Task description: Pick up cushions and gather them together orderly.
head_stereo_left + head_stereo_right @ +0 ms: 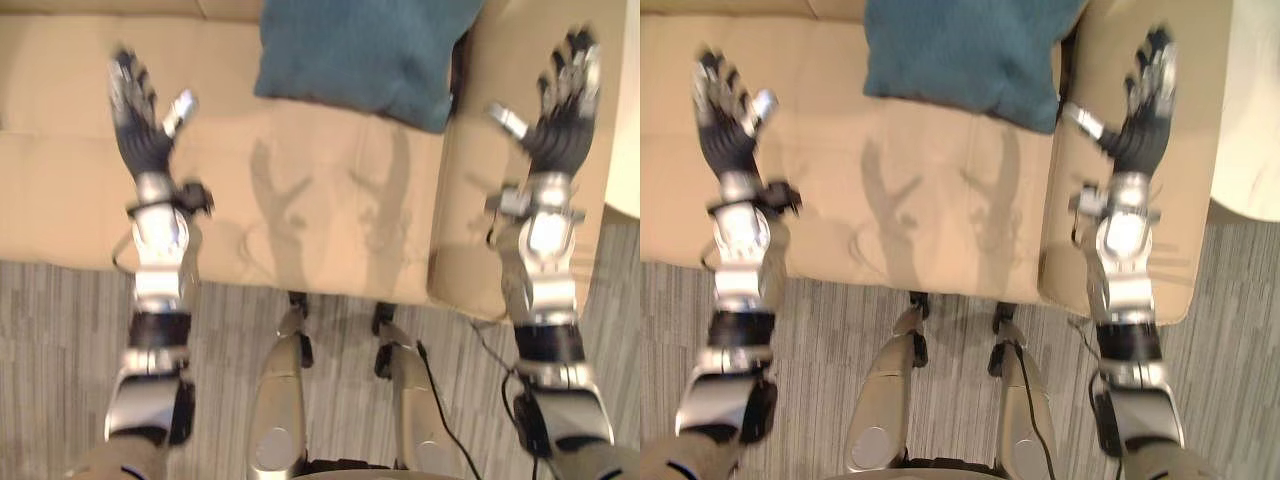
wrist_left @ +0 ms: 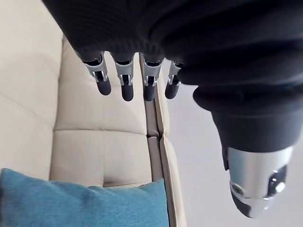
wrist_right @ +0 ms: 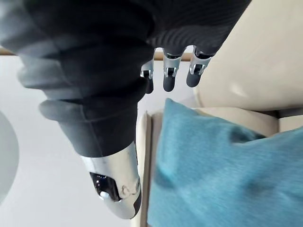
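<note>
Left eye view: my left robot hand (image 1: pixel 138 120) is up over the seat of the beige upholstered sofa (image 1: pixel 300 210), fingers spread and straight, nothing in it. My right robot hand (image 1: pixel 565 110) hovers over the sofa's padded armrest (image 1: pixel 480 210), splayed wide and just as empty. Between them, at the back of the seat, lies the teal fabric cushion (image 1: pixel 360 50), one corner close to the armrest and nearer my right side. Grey striped floor (image 1: pixel 60 330) runs in front of the sofa.

Right eye view: same layout, with the cushion apart from both hands and resting on the seat.

Left wrist view: my fingers (image 2: pixel 125 85) hang straight in a row with the thumb well off to the side, released. Past them are the sofa's cream panels and an edge of the teal cushion.

Right wrist view: fingers (image 3: pixel 170 78) straight, thumb apart, grasping nothing. The teal cushion looms close beyond them, against the sofa.
</note>
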Controlling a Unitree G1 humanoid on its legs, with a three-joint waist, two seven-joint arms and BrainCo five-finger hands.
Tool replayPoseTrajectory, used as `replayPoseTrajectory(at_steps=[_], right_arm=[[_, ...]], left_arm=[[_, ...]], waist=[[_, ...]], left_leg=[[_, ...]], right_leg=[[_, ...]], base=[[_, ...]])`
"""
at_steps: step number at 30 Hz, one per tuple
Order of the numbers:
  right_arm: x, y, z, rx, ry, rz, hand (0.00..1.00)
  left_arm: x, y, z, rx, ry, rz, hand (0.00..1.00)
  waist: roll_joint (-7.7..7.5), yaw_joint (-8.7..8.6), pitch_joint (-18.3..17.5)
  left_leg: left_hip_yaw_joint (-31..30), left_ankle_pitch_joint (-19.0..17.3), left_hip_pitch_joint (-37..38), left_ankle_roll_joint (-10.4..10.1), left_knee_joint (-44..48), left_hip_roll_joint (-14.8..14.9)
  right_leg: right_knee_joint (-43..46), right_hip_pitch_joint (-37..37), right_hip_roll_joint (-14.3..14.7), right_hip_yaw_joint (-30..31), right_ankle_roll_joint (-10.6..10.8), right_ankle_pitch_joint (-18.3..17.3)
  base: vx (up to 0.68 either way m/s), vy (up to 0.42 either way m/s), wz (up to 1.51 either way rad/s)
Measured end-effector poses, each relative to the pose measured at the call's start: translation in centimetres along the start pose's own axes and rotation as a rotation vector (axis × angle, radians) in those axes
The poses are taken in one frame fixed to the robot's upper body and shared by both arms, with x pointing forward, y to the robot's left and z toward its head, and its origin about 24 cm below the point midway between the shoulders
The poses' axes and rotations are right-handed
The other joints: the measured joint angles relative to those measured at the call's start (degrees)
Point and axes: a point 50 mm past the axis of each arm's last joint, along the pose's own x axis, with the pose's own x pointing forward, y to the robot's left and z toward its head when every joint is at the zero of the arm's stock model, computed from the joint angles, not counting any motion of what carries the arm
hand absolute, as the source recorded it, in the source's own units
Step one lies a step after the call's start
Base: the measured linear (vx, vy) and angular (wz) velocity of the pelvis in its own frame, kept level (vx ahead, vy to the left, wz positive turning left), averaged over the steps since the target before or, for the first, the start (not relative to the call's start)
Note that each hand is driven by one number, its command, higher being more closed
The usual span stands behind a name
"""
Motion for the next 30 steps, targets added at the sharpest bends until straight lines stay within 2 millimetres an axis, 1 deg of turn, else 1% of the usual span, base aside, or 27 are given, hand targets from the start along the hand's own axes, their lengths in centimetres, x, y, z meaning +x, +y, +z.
replayPoseTrajectory(at_steps=[1,2,3,4,5,6,7,8,9,12,14,15,16,18,19,20,21,22,23,24,25,26,27,28,29,30], right_arm=[[-2.4,-0.3,-2.8,-0.042,0.134,0.01,0.0],[-5.3,-0.8,-5.7,-0.09,0.288,0.022,0.0],[-6.6,-1.0,-7.0,-0.114,0.36,0.031,0.0],[-8.7,-1.4,-8.8,-0.164,0.469,0.059,0.0],[-11.5,-2.0,-10.9,-0.222,0.611,0.1,0.0],[-14.1,-2.5,-12.4,-0.254,0.735,0.135,0.0],[-15.4,-2.8,-13.0,-0.266,0.792,0.147,0.0],[-18.5,-3.5,-14.2,-0.309,0.928,0.201,0.0],[-19.3,-3.7,-14.5,-0.317,0.963,0.214,0.0],[-23.5,-5.1,-15.2,-0.367,1.128,0.262,0.0],[-24.1,-5.3,-15.3,-0.376,1.156,0.276,0.0],[-24.1,-5.1,-15.3,-0.384,1.161,0.293,0.0],[-24.1,-5.1,-15.4,-0.385,1.161,0.297,0.0],[-24.0,-5.1,-15.4,-0.384,1.16,0.296,0.0],[-24.1,-4.9,-15.4,-0.386,1.164,0.308,0.0],[-23.7,-4.6,-15.5,-0.379,1.154,0.315,0.0],[-24.0,-4.3,-15.5,-0.371,1.16,0.317,0.0],[-24.9,-4.2,-15.4,-0.362,1.18,0.323,0.0],[-25.3,-4.0,-15.4,-0.358,1.192,0.334,0.0],[-25.4,-4.0,-15.4,-0.35,1.196,0.327,0.0],[-24.3,-3.8,-15.5,-0.342,1.165,0.312,0.0],[-23.5,-3.9,-15.6,-0.347,1.146,0.299,0.0],[-22.8,-4.0,-15.6,-0.351,1.127,0.283,0.0],[-21.9,-4.2,-15.6,-0.351,1.102,0.261,0.0],[-21.2,-4.3,-15.7,-0.333,1.087,0.235,0.0],[-20.6,-4.6,-15.7,-0.336,1.08,0.218,0.0]], left_arm=[[-2.5,0.5,-2.9,0.028,0.134,-0.025,0.0],[-5.0,1.1,-5.7,0.069,0.28,-0.056,0.0],[-6.1,1.6,-7.0,0.091,0.347,-0.066,0.0],[-7.8,2.3,-8.6,0.132,0.442,-0.081,0.0],[-10.1,3.5,-10.7,0.184,0.573,-0.091,0.0],[-12.2,4.5,-12.3,0.224,0.689,-0.093,0.0],[-13.1,5.0,-12.9,0.235,0.736,-0.093,0.0],[-15.8,6.4,-14.0,0.278,0.855,-0.084,0.0],[-16.6,6.8,-14.2,0.288,0.887,-0.081,0.0],[-20.9,8.4,-15.0,0.341,1.046,-0.108,0.0],[-21.8,8.7,-15.1,0.35,1.079,-0.104,0.0],[-22.1,8.9,-15.1,0.351,1.088,-0.1,0.0],[-22.1,8.8,-15.1,0.352,1.087,-0.101,0.0],[-21.2,8.4,-15.2,0.347,1.064,-0.11,0.0],[-20.7,8.2,-15.2,0.344,1.046,-0.115,0.0],[-20.5,7.8,-15.1,0.33,1.031,-0.113,0.0],[-20.2,7.7,-15.1,0.331,1.02,-0.117,0.0],[-20.0,7.6,-15.0,0.332,1.009,-0.123,0.0],[-20.0,7.5,-14.9,0.33,1.006,-0.122,0.0],[-20.1,7.6,-14.9,0.331,1.008,-0.12,0.0],[-20.3,7.4,-15.0,0.325,1.017,-0.11,0.0],[-20.4,7.2,-15.0,0.32,1.022,-0.107,0.0],[-20.4,6.7,-15.2,0.306,1.021,-0.105,0.0],[-20.8,5.7,-15.4,0.284,1.026,-0.118,0.0],[-20.8,5.0,-15.4,0.266,1.023,-0.126,0.0],[-20.8,4.3,-15.6,0.25,1.023,-0.132,0.0]], waist=[[-0.24,-0.01,-0.71],[-0.52,-0.12,-2.77],[-0.66,-0.2,-3.85],[-0.93,-0.25,-5.45],[-1.09,-0.42,-7.34],[-1.3,-0.7,-9.01],[-1.36,-0.86,-9.74],[-1.69,-1.89,-11.33],[-1.79,-1.96,-11.79],[-2.3,-2.02,-15.2],[-2.53,-2.02,-15.64],[-2.74,-2.01,-15.76],[-2.79,-1.97,-15.74],[-2.87,-2.37,-15.78],[-2.62,-2.47,-15.78],[-1.81,-2.94,-15.43],[-1.94,-3.65,-15.35],[-2.31,-3.75,-15.25],[-3.54,-3.31,-15.66],[-4.29,-3.0,-16.11],[-5.23,-2.11,-16.49],[-5.2,-1.62,-16.54],[-4.28,-1.04,-16.72],[-2.22,-0.17,-16.57],[-0.8,-0.07,-16.29],[1.44,-0.48,-15.25]], left_leg=[[0.09,-0.84,2.14,-0.01,0.45,0.0],[0.37,-1.42,3.7,-0.02,0.53,-0.06],[0.5,-1.73,4.44,-0.27,0.42,-0.23],[0.54,-1.95,5.53,-0.29,0.25,-0.41],[0.55,-2.21,7.28,-0.14,-0.43,-0.56],[0.55,-2.22,9.38,-0.13,-1.73,-0.81],[0.61,-2.22,10.45,-0.14,-2.32,-0.92],[0.96,-2.21,13.55,-0.16,-4.16,-1.28],[1.12,-2.21,14.56,-0.16,-4.69,-1.39],[4.11,-2.16,20.66,-0.22,-8.66,-1.96],[5.56,-1.96,22.33,-0.46,-9.71,-2.07],[6.42,-1.89,22.56,-0.29,-9.44,-2.47],[6.63,-1.88,22.36,-0.08,-9.08,-2.48],[6.78,-3.06,19.94,1.06,-5.35,-2.36],[6.95,-3.69,18.57,1.95,-3.04,-1.9],[6.8,-4.17,17.85,2.6,-2.18,-0.32],[5.93,-4.32,17.74,2.81,-1.0,-0.56],[4.39,-4.28,17.94,2.84,0.37,-1.41],[3.6,-4.28,17.16,2.85,2.12,-2.11],[3.19,-4.26,15.92,2.83,3.48,-2.35],[3.07,-3.77,13.4,2.44,5.96,-2.37],[3.42,-3.1,12.37,2.09,6.76,-1.66],[3.54,-2.14,11.52,1.73,6.5,-0.63],[3.56,-0.06,10.51,0.92,4.89,0.8],[3.24,1.94,9.57,0.06,2.66,1.82],[1.72,2.61,8.99,-1.06,0.18,2.9]], right_leg=[[-0.14,2.24,0.0,0.05,0.32,-0.32],[-0.41,3.87,0.0,0.16,0.64,-0.66],[-0.74,4.6,0.02,0.21,0.63,-0.75],[-1.33,5.75,0.09,0.38,0.66,-0.82],[-2.35,7.58,0.14,0.45,0.76,-0.84],[-3.52,9.49,0.13,0.57,0.94,-0.75],[-4.11,10.45,0.12,0.61,1.05,-0.69],[-5.9,13.38,0.1,0.85,1.45,-0.43],[-6.37,14.17,0.1,0.96,1.6,-0.33],[-9.59,18.01,0.19,3.63,2.44,0.44],[-10.16,18.65,0.34,5.06,2.6,0.86],[-10.39,18.54,0.36,6.22,2.33,1.65],[-10.12,18.38,0.3,6.37,2.42,1.78],[-7.34,16.55,-0.21,6.5,2.75,2.27],[-5.43,15.19,-0.34,7.15,4.37,3.19],[3.88,13.32,-0.39,8.14,4.97,-1.4],[14.94,11.63,-1.03,8.32,4.7,-5.3],[27.14,11.57,-1.81,9.66,6.46,-8.59],[33.27,13.47,-2.12,11.42,8.53,-9.95],[34.32,15.35,-2.08,12.22,9.54,-10.61],[29.6,18.05,-1.97,12.86,8.78,-13.6],[26.1,19.27,-1.14,12.51,8.0,-15.89],[22.72,19.98,0.07,12.0,6.42,-17.17],[17.77,20.56,1.76,11.01,4.55,-18.16],[14.08,20.66,3.1,10.34,2.75,-19.11],[11.8,21.12,4.97,9.19,-0.07,-18.64]], base=[[0.07,-0.008,-0.04],[0.08,-0.005,-0.05],[0.08,0.008,-0.07],[0.09,0.014,-0.07],[0.12,0.014,-0.08],[0.08,0.002,-0.04],[0.11,0.004,-0.04],[0.09,0.01,-0.04],[0.11,0.017,-0.13],[0.08,0.028,-0.36],[0.06,0.025,-0.43],[0.04,0.033,-0.41],[0.03,0.052,-0.25],[-0.01,0.042,-0.07],[-0.07,0.025,-0.05],[-0.11,0.009,0.14],[-0.08,-0.024,0.5],[-0.09,-0.05,0.77],[-0.13,-0.09,0.72],[-0.24,-0.142,0.43],[-0.27,-0.143,0.1],[-0.32,-0.153,-0.14],[-0.29,-0.105,-0.36],[-0.4,-0.121,-0.4],[-0.47,-0.143,-0.18],[-0.61,-0.173,0.28]])
